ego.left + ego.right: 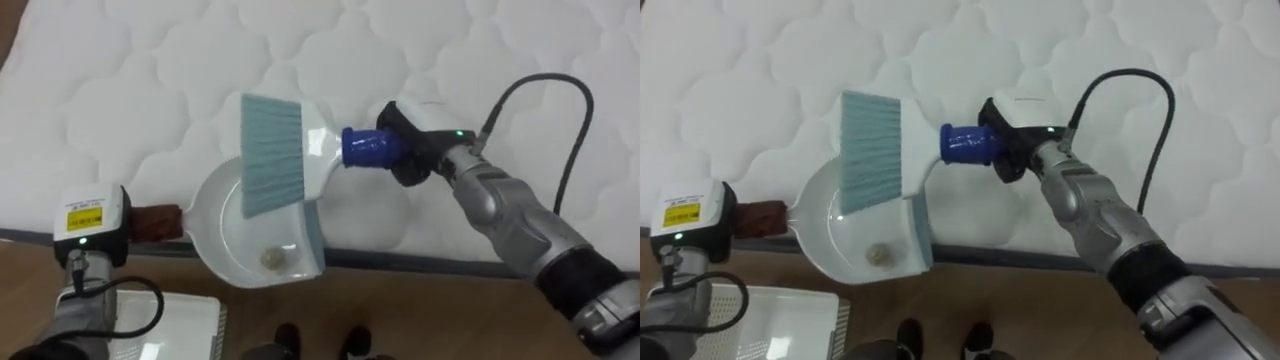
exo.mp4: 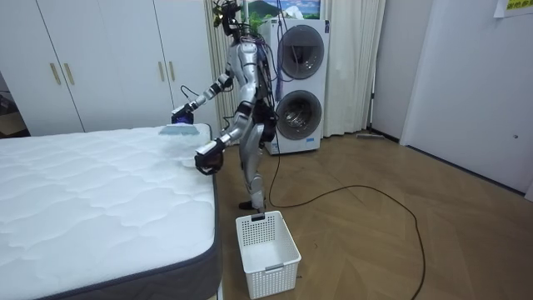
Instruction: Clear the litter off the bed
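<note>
At the edge of the bed (image 1: 480, 60), our right robot hand (image 1: 412, 152) clenches the brush (image 1: 270, 150) over the pan (image 1: 225, 235) gripped by our left robot hand (image 1: 95, 222), and with a scrap (image 1: 271, 259) already in the pan, we judge only emptying into the basket (image 1: 185, 320) remains.

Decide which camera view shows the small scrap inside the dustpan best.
The left eye view: the scrap lies unobstructed on the white dustpan, below the brush bristles. The right eye view shows it nearly as well, from a slightly shifted angle. The room view stands too far off to make it out.
</note>
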Controlling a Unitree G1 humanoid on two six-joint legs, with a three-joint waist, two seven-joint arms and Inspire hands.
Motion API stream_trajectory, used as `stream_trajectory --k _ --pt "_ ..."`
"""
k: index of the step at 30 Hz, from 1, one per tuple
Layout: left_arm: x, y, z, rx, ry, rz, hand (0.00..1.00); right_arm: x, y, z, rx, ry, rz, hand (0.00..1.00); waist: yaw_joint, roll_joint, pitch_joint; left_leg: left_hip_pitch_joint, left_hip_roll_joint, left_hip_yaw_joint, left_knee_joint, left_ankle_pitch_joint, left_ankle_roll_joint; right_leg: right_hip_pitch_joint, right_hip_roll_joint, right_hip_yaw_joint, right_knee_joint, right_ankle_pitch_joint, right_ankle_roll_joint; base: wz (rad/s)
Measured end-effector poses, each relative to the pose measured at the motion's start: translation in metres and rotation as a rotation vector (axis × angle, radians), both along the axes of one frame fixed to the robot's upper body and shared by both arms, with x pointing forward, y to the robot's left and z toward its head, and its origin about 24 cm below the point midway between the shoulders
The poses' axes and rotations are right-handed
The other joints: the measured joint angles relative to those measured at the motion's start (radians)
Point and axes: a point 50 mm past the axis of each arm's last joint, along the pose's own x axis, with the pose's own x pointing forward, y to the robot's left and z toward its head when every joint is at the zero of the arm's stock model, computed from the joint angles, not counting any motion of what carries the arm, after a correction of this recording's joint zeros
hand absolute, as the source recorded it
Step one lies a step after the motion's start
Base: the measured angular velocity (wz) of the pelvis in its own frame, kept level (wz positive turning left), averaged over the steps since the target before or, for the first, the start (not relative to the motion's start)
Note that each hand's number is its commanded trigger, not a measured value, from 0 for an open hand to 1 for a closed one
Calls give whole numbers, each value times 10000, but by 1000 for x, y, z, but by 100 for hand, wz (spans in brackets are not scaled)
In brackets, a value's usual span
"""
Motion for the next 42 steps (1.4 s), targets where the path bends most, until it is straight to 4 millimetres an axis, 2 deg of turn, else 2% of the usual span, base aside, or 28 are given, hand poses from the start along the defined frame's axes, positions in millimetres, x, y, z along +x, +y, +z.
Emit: stream_trajectory --k 1,3,4,7,9,14,16,17,18,19,21,23,25,28,33,39,42 --pt "0 0 0 8 -63 -12 100 1 -8 1 111 -53 -370 80 -12 -7 -4 89 -3 13 -57 0 0 62 3 10 -14 1 1 0" --pt "0 1 1 6 -194 20 100 2 -18 5 306 -212 -777 56 -28 -27 -18 225 -9 43 -114 1 0 157 5 46 -17 2 1 -2" --pt "0 2 2 -41 -298 101 100 2 -24 7 666 -379 -1127 0 -88 -30 -21 356 -7 35 -147 1 0 301 5 7 -27 1 1 0" --pt "-4 5 3 -105 -593 302 100 -5 -40 1 1296 -510 -1915 0 -227 -104 -153 770 1 -9 -304 0 -6 767 58 -61 -264 -16 31 5" --pt "-8 5 2 -113 -659 342 100 -9 -50 -1 1500 -559 -2406 0 -276 -92 -199 1010 7 -18 -374 0 -5 1079 103 -67 -390 -11 60 2" --pt "-16 3 -1 -280 -695 364 100 -19 -70 -7 1927 -740 -3450 0 -446 -54 -243 1614 -14 -140 -613 -4 -12 1771 210 -87 -783 39 144 5" --pt "-20 4 -3 -416 -756 441 100 -25 -75 -12 2017 -654 -3671 0 -462 -29 -286 1955 0 -177 -698 -52 -55 2112 271 -48 -963 55 169 2" --pt "-22 4 -3 -448 -751 471 100 -27 -76 -13 2103 -623 -3718 0 -446 -12 -324 2046 19 -176 -732 -72 -66 2216 311 -37 -1064 57 173 -8" --pt "-29 6 -5 -539 -761 594 100 -32 -77 -15 2361 -621 -3789 0 -446 44 -454 2184 41 -171 -795 -86 -83 2410 371 -31 -1266 67 186 -10" --pt "-38 7 -8 -633 -725 773 100 -37 -78 -16 2627 -633 -3877 0 -452 131 -528 2428 35 -131 -948 -90 -89 2578 376 -9 -1298 84 205 -9" --pt "-47 9 -12 -670 -612 892 100 -43 -81 -19 2917 -514 -4044 0 -456 264 -635 2806 23 -47 -1177 -92 -94 2811 369 29 -1300 88 214 -12" --pt "-53 12 -12 -737 -658 1100 100 -44 -82 -19 3082 -479 -4146 0 -480 389 -695 3071 5 6 -1403 -83 -110 2994 379 58 -1397 77 215 -6" --pt "-55 11 -11 -894 -854 1233 100 -50 -88 -20 3569 -464 -4460 0 -521 460 -714 3454 -44 -81 -1706 -55 -150 3376 407 -3 -1612 27 252 12" --pt "-66 14 -12 -1147 -921 1641 100 -54 -93 -19 4118 -525 -4767 0 -488 455 -716 3952 -56 -98 -2039 -32 -189 3874 499 82 -1866 -21 279 -3" --pt "-84 17 -16 -1500 -812 2209 100 -63 -98 -10 4388 -1060 -4860 0 -494 401 -708 4112 -46 -275 -2107 -9 -235 4230 613 73 -2138 -21 281 4" --pt "-88 14 -18 -1760 -736 2348 100 -64 -98 -11 4414 -1029 -4839 0 -450 260 -672 4096 -52 -551 -2128 -22 -294 4395 648 -209 -2300 -15 292 17" --pt "-88 14 -18 -1836 -696 2406 100 -67 -99 -14 4396 -925 -4903 0 -669 156 -613 4090 -94 -564 -1969 -53 -311 4678 547 -622 -2288 -155 355 48"
